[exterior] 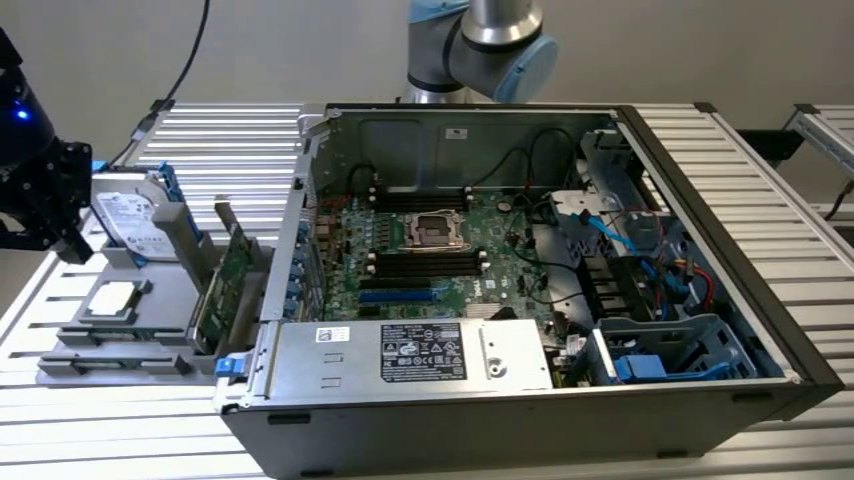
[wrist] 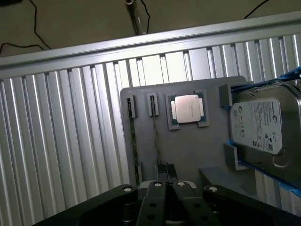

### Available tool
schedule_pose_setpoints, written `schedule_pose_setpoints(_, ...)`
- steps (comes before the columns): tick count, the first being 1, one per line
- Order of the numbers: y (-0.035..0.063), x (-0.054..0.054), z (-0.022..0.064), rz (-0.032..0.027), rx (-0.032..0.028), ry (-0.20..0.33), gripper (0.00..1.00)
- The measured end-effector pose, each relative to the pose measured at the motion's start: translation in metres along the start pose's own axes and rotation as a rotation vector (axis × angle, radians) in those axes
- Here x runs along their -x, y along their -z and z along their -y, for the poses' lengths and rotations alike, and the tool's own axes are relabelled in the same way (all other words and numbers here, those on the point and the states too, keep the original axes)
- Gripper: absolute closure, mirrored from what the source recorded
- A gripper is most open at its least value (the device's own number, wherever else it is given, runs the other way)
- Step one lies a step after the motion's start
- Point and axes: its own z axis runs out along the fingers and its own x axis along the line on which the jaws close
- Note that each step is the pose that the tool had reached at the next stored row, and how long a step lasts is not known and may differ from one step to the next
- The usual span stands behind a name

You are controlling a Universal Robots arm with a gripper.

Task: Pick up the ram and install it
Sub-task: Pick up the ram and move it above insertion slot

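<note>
Two thin dark ram sticks stand on edge in the holders of a grey tray (wrist: 188, 150): one ram stick (wrist: 133, 141) and a second ram stick (wrist: 155, 134) beside it. My gripper (wrist: 167, 184) hangs above the tray, over the near end of the second stick, with its fingers shut and nothing between them. In the exterior view the gripper (exterior: 60, 235) is at the far left, above the tray (exterior: 80, 365), well away from the open computer case (exterior: 534, 300). The motherboard's black memory slots (exterior: 424, 262) lie beside the processor socket (exterior: 434, 228).
The tray also carries a processor chip (wrist: 187, 108), a hard drive (wrist: 258, 125) in a blue-edged bracket, and an upright green expansion card (exterior: 230, 285). The case's power supply (exterior: 414, 352), drive cage (exterior: 667, 350) and cables (exterior: 601, 225) crowd its near and right sides. A ribbed metal table (wrist: 56, 141) surrounds everything.
</note>
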Motion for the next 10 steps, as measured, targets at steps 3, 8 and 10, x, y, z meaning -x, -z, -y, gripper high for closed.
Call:
schedule_pose_setpoints(3,0.0002,0.0000,0.0001,-0.0002,0.0001,0.000,0.84)
schedule_pose_setpoints(8,-0.0058,-0.0028,0.0001,-0.0007,0.0003,0.007,0.70)
schedule_pose_setpoints(10,-0.0092,-0.0054,0.0007,-0.0011,0.0029,0.014,0.70)
